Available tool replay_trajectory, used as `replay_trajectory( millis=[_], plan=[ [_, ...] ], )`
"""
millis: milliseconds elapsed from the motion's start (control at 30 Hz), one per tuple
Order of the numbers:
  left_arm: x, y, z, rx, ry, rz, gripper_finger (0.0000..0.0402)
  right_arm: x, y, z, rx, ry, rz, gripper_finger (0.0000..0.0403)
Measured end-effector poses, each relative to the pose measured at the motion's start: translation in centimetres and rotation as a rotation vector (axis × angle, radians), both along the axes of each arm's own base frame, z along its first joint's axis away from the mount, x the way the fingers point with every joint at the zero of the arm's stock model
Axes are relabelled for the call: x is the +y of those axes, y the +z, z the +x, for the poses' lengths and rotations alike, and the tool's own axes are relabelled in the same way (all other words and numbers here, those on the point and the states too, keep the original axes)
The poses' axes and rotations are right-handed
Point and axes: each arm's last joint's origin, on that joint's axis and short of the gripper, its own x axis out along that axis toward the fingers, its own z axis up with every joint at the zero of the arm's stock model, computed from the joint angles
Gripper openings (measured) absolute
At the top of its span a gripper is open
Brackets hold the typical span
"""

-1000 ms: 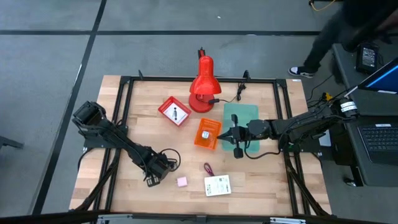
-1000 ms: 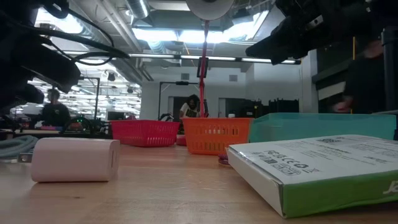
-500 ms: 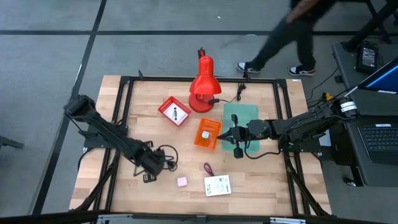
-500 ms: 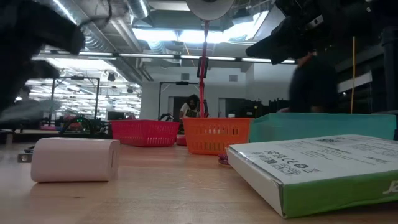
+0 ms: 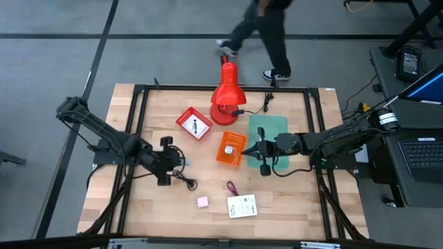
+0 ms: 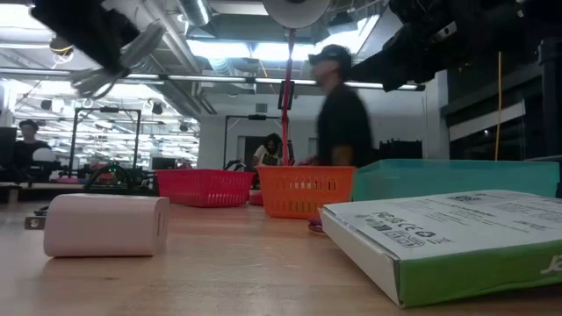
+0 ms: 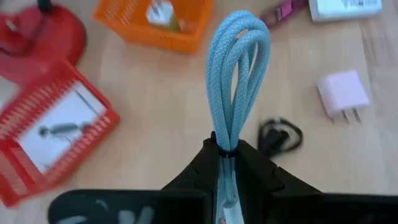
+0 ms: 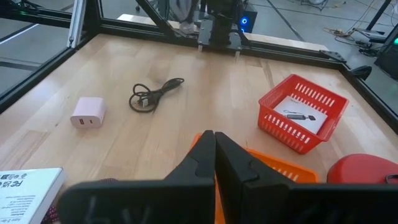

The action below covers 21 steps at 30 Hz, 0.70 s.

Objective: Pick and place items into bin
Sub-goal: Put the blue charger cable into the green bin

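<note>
since a second ago the left end effector (image 5: 181, 160) has lifted and swung toward the bins, clamped on a looped light-blue cable (image 7: 236, 81). behind it the black cable (image 5: 184, 180) lies on the surface (image 5: 291, 200). right end effector (image 5: 250, 151), closed and empty, hovers by the orange bin (image 5: 230, 148).

Beyond my worktop (image 5: 291, 200), a wooden surface inside a black frame (image 5: 142, 88), a person (image 5: 259, 28) walks across the grey floor (image 5: 159, 48). A red desk lamp (image 5: 225, 97) stands at the far edge of the worktop, its dark cord (image 5: 259, 105) trailing just beside it. To 1 side sits a laptop (image 5: 423, 149). In the low view, 2 more people (image 6: 31, 132) show in the room behind.
</note>
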Motion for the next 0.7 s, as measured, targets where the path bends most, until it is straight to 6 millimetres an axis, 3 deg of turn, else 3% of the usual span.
replay_trajectory(
  millis=[467,700],
  plan=[
    [2.9,1.4,3.2,-0.179,-0.185,0.123,0.0027,0.0,-0.2,0.1,0.009,-0.007,0.028,0.0003],
    [4.5,-1.7,4.5,-0.365,-0.261,0.072,0.0027,0.3,-0.8,0.6,0.006,-0.005,0.049,0.0066]
  ],
)
